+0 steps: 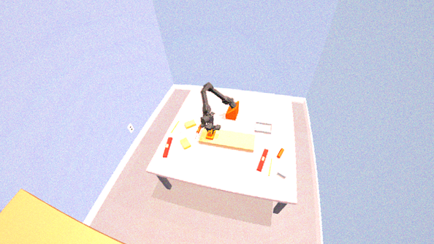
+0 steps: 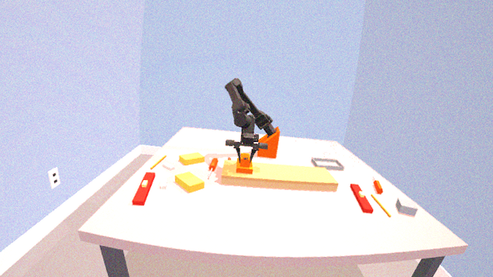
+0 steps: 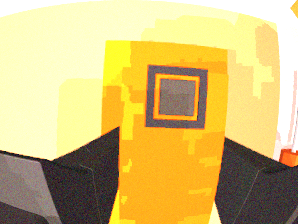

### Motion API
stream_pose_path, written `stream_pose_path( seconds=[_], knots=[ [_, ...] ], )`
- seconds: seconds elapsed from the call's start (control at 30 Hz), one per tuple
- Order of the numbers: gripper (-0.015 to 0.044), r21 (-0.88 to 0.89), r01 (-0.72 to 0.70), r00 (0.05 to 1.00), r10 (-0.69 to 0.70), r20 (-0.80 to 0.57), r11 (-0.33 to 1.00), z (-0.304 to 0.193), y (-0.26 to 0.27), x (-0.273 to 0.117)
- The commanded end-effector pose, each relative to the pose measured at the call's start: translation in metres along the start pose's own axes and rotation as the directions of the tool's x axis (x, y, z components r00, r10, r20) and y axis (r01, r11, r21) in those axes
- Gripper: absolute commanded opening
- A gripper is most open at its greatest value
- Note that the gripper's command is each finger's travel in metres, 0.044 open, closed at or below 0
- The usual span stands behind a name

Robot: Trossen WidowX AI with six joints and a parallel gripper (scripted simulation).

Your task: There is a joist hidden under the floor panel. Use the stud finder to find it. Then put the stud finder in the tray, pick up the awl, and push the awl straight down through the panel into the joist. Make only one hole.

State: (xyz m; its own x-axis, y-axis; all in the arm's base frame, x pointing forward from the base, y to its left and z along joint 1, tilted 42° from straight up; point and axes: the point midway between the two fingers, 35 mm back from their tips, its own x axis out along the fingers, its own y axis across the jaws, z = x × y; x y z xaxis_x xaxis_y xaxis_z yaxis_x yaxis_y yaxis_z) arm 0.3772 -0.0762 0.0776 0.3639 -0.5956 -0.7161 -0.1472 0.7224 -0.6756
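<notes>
The orange stud finder (image 1: 210,137) (image 2: 244,170) (image 3: 170,175) is upright between the fingers of my gripper (image 1: 210,130) (image 2: 246,160) (image 3: 164,136), which is shut on it. Its base is on or just above the left end of the pale yellow floor panel (image 1: 235,139) (image 2: 291,173) (image 3: 35,95). In the wrist view its square display is plain grey inside a dark frame. What looks like the awl (image 1: 199,129) (image 2: 213,164) (image 3: 289,157), with an orange handle and thin pale shaft, lies left of the panel. The grey tray (image 1: 262,132) (image 2: 327,167) stands behind the panel's right part. The joist is hidden.
Two yellow blocks (image 2: 191,159) (image 2: 189,182), a pencil (image 2: 158,162) and a red level (image 2: 143,189) lie on the left. A second red level (image 2: 361,198), another pencil (image 2: 381,205), an orange tool (image 2: 378,187) and a grey block (image 2: 406,207) lie on the right. The orange arm mount (image 2: 270,146) is behind the panel.
</notes>
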Motion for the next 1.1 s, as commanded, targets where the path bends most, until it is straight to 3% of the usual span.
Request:
stream_pose_path(
  seconds=[0.0, 1.07],
  knots=[
    [0.0, -0.005, -0.002, 1.0, 0.002, -0.003, 1.0, -0.001, 0.015, 0.001],
    [0.0, -0.004, -0.005, 1.0, 0.005, -0.003, 1.0, -0.002, 0.098, 0.0]
  ],
)
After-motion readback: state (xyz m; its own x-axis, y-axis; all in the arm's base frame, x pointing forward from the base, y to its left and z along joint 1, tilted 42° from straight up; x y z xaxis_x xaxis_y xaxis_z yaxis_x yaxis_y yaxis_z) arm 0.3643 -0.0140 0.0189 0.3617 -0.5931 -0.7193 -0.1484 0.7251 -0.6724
